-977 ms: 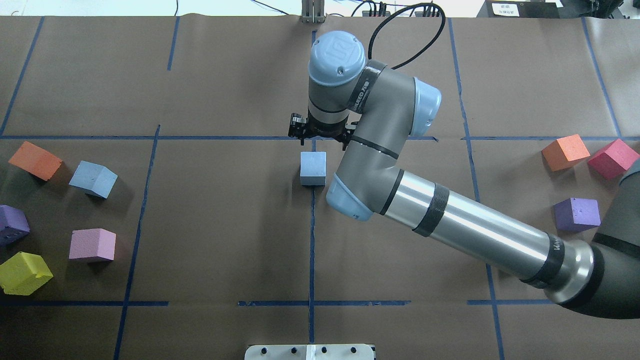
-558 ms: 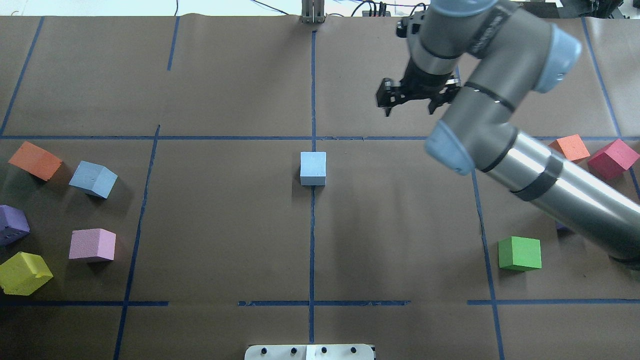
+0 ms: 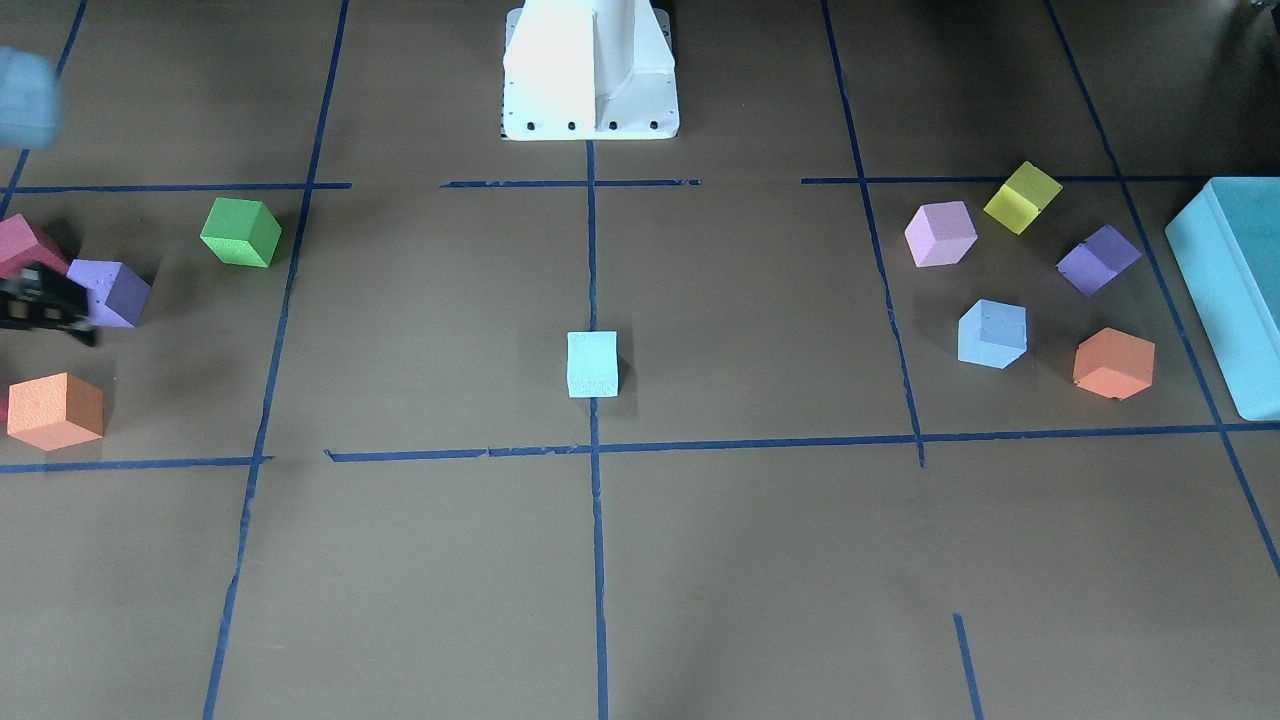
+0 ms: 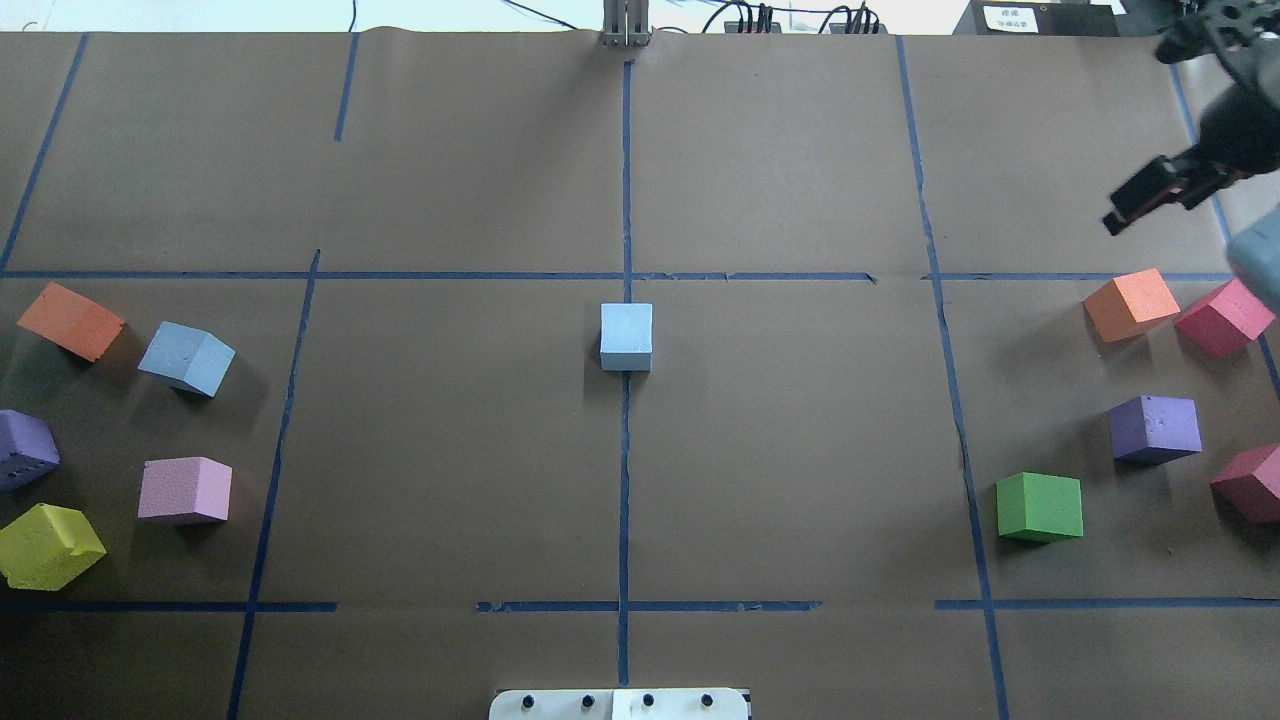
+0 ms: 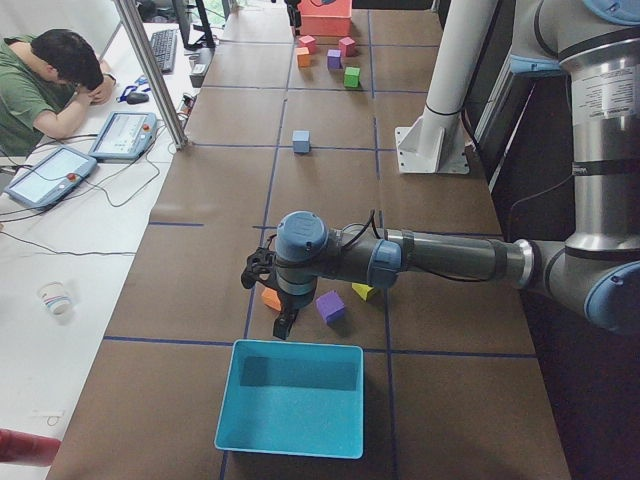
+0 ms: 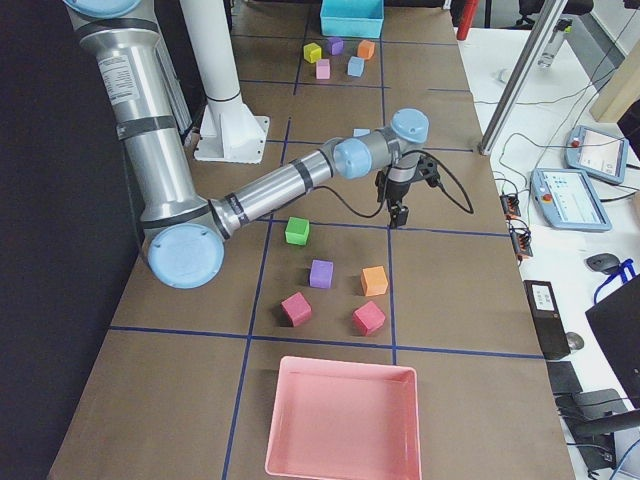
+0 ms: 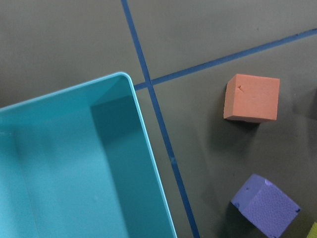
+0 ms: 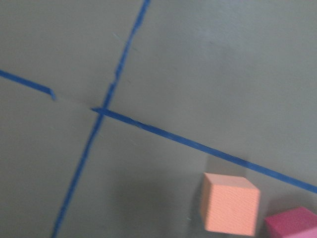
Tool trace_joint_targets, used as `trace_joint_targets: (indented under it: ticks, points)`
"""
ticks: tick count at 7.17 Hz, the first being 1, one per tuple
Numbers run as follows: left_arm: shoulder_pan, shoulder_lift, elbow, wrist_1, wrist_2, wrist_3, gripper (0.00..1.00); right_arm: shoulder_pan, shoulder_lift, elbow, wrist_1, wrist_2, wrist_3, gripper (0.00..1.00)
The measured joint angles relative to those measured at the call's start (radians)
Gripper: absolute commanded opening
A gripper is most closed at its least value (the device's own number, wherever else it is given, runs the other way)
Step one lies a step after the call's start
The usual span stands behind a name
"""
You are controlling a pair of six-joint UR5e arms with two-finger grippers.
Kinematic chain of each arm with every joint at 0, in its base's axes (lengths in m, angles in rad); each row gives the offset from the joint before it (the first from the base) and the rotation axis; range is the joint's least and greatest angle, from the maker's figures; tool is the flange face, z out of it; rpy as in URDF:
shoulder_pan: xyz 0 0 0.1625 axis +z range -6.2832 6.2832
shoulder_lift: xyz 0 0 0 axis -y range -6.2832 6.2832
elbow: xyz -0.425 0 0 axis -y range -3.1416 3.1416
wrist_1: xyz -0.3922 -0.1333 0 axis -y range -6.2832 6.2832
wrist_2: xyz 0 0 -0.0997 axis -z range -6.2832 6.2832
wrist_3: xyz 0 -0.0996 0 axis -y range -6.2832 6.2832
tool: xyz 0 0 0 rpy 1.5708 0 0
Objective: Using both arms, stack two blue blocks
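One pale-blue block (image 4: pixel 626 336) sits alone on the centre tape line; it also shows in the front view (image 3: pixel 592 364). The second blue block (image 4: pixel 187 357) lies among the cubes on the left (image 3: pixel 992 333). My right gripper (image 4: pixel 1165 192) is open and empty at the far right, above and behind the orange cube (image 4: pixel 1131 304), far from both blue blocks. My left gripper (image 5: pixel 268 300) shows only in the left side view, over the cubes next to the teal tray (image 5: pixel 290 410); it is open.
Right-side cubes: orange, red (image 4: pixel 1225 317), purple (image 4: pixel 1154 428), green (image 4: pixel 1039 507), dark red (image 4: pixel 1250 485). Left-side cubes: orange (image 4: pixel 70 320), purple (image 4: pixel 25 450), pink (image 4: pixel 185 490), yellow (image 4: pixel 48 545). A pink tray (image 6: pixel 345 420) is at the right end. The white pedestal (image 3: pixel 590 70) stands at the robot's edge.
My right arm swung from just behind the centre blue block out to the far right edge, staying open and empty. The blocks have not moved.
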Motion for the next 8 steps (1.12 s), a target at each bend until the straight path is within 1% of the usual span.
trace_joint_targets:
  ticks: [1, 2, 3, 4, 5, 6, 8]
  points:
    - [0.002, -0.011, 0.007, -0.013, -0.01, -0.022, 1.0, 0.089, -0.107, 0.013, 0.002, 0.015, -0.163, 0.99]
    - [0.005, -0.027, 0.008, -0.018, -0.039, -0.096, 1.0, 0.166, -0.198, 0.017, 0.005, 0.027, -0.287, 0.98]
    - [0.019, -0.046, 0.004, -0.022, -0.071, -0.183, 1.0, 0.231, -0.281, 0.019, 0.007, 0.034, -0.366, 0.98]
    - [0.061, -0.065, -0.004, -0.039, -0.086, -0.239, 1.0, 0.272, -0.352, 0.022, 0.009, 0.035, -0.403, 0.99]
    - [0.128, -0.076, -0.012, -0.07, -0.089, -0.286, 1.0, 0.289, -0.384, 0.024, 0.01, 0.034, -0.401, 0.99]
    - [0.208, -0.095, -0.015, -0.092, -0.076, -0.353, 1.0, 0.294, -0.39, 0.024, 0.011, 0.034, -0.382, 0.99]
    - [0.356, -0.154, -0.002, -0.131, 0.02, -0.515, 1.0, 0.295, -0.388, 0.022, 0.011, 0.034, -0.369, 0.99]
